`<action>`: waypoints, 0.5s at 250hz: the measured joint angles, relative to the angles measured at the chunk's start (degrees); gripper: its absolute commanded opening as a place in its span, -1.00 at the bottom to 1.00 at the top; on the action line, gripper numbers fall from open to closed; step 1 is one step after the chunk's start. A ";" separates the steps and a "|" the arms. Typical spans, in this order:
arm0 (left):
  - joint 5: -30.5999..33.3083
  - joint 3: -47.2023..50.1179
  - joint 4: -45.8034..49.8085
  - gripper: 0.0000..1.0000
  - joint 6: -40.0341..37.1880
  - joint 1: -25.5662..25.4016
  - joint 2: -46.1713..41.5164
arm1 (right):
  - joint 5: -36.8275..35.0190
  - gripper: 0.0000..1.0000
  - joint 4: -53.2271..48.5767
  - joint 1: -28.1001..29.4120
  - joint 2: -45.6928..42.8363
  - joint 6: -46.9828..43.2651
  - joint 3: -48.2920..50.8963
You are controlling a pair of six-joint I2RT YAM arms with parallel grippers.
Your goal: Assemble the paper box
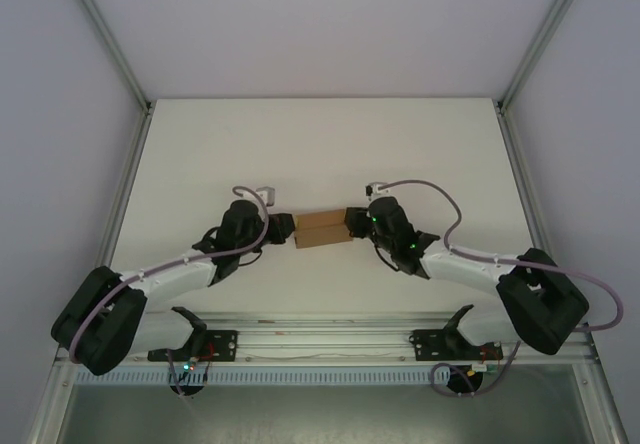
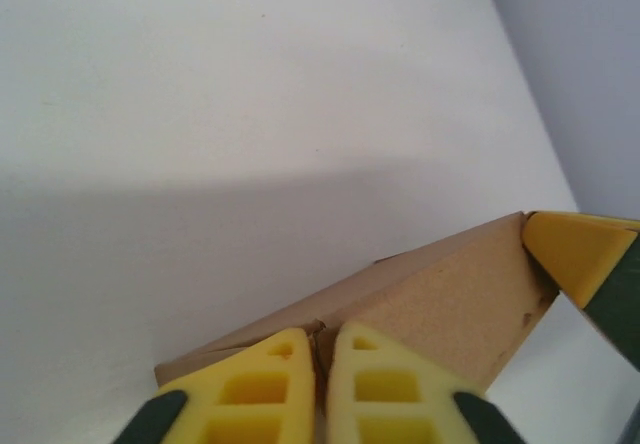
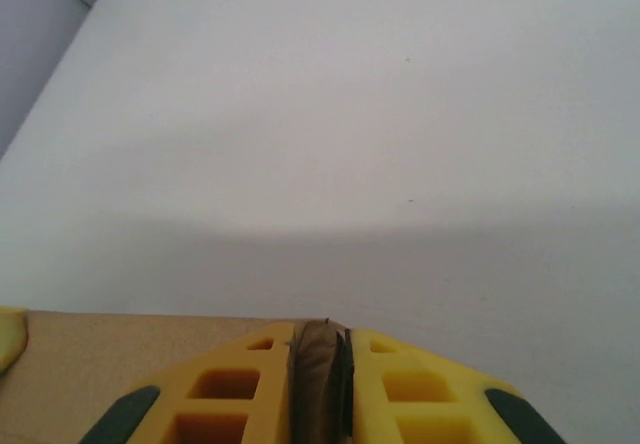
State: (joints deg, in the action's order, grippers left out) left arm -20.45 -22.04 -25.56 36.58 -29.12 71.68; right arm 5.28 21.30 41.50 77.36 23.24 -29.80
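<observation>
Mid-counter [image 1: 320,144], the paper box [image 1: 322,229] lies between the two sets of jaws: left jaws clamped tight on its left end, right jaws pinching its right edge.

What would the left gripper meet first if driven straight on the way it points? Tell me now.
The left gripper is shut on the brown kraft cardboard paper box. Past that panel it would probably meet the yellow fingers of the right gripper at the far corner, depth unclear.

The paper box [image 2: 440,294] shows matt, fibrous brown card; worktop [image 2: 250,84] smooth matt white; left end effector [image 2: 322,364] smooth yellow plastic.
</observation>
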 measured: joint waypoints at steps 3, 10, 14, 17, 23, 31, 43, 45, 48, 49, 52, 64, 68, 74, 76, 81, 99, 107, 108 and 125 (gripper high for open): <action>0.02 0.55 -0.98 -0.90 0.07 0.00 -0.02 | 0.28 -0.71 1.03 -0.04 0.07 -0.28 0.48; 0.04 1.92 -3.52 -0.90 0.09 0.00 -0.11 | 0.70 -0.74 3.67 -0.13 0.24 -0.79 1.66; 0.07 2.69 -4.81 -0.90 0.07 0.00 -0.15 | 0.98 -0.76 5.60 -0.20 0.44 -1.07 2.58; 0.07 3.19 -5.66 -0.89 0.09 0.00 -0.26 | 1.16 -0.76 6.56 -0.22 0.55 -1.25 3.06; 0.09 4.42 -7.61 -0.89 0.04 -0.02 -0.39 | 1.64 -0.77 9.40 -0.31 0.94 -1.81 4.26; 0.20 5.68 -9.68 -0.89 0.04 -0.04 -0.72 | 2.19 -0.80 13.09 -0.35 1.64 -2.80 5.68; 0.57 7.48 -12.41 -0.86 -0.15 -0.26 -1.22 | 2.62 -0.83 18.34 -0.37 2.86 -4.09 7.50; 0.72 7.82 -12.98 -0.86 -0.24 -0.37 -1.36 | 2.67 -0.83 19.08 -0.37 3.13 -4.31 7.69; 0.96 8.17 -13.46 -0.86 -0.44 -0.50 -1.51 | 2.71 -0.84 20.26 -0.35 3.50 -4.63 8.04; 1.03 8.28 -13.62 -0.86 -0.46 -0.55 -1.53 | 2.73 -0.84 20.57 -0.35 3.58 -4.72 8.11; 1.22 8.57 -14.03 -0.87 -0.55 -0.59 -1.62 | 2.75 -0.85 21.42 -0.35 3.89 -5.01 8.28; 2.21 9.31 -15.06 -0.88 -0.85 -1.18 -1.84 | 2.89 -0.91 24.20 -0.37 5.22 -6.25 8.59; 2.67 9.38 -15.30 -0.88 -1.03 -1.31 -1.84 | 2.89 -0.91 24.68 -0.37 5.53 -6.60 8.59; 3.30 9.40 -15.45 -0.88 -1.14 -1.70 -1.81 | 2.86 -0.92 25.44 -0.37 5.95 -7.10 8.57; 3.48 9.40 -15.50 -0.88 -1.18 -1.79 -1.81 | 2.86 -0.92 25.62 -0.37 6.03 -7.23 8.59; 4.17 9.38 -15.54 -0.88 -1.33 -2.21 -1.70 | 2.89 -0.93 25.99 -0.39 6.12 -7.58 8.59; 6.67 9.40 -16.20 -0.88 -2.23 -3.69 -1.33 | 2.89 -0.93 26.77 -0.42 5.73 -8.55 9.07; 7.69 9.38 -16.65 -0.87 -2.51 -4.26 -0.98 | 2.82 -0.93 26.99 -0.42 4.96 -8.98 9.44; 7.78 9.38 -16.70 -0.87 -2.58 -4.31 -0.94 | 2.80 -0.93 26.99 -0.42 4.85 -9.01 9.49; 8.87 9.11 -17.46 -0.83 -3.04 -5.14 -0.17 | 2.32 -0.75 26.51 -0.39 3.04 -9.90 10.38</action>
State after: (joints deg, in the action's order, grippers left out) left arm -11.57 -12.93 -43.03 33.54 -34.26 71.50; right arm 7.60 47.81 41.10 80.40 13.34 -19.42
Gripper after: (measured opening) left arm 0.075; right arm 0.110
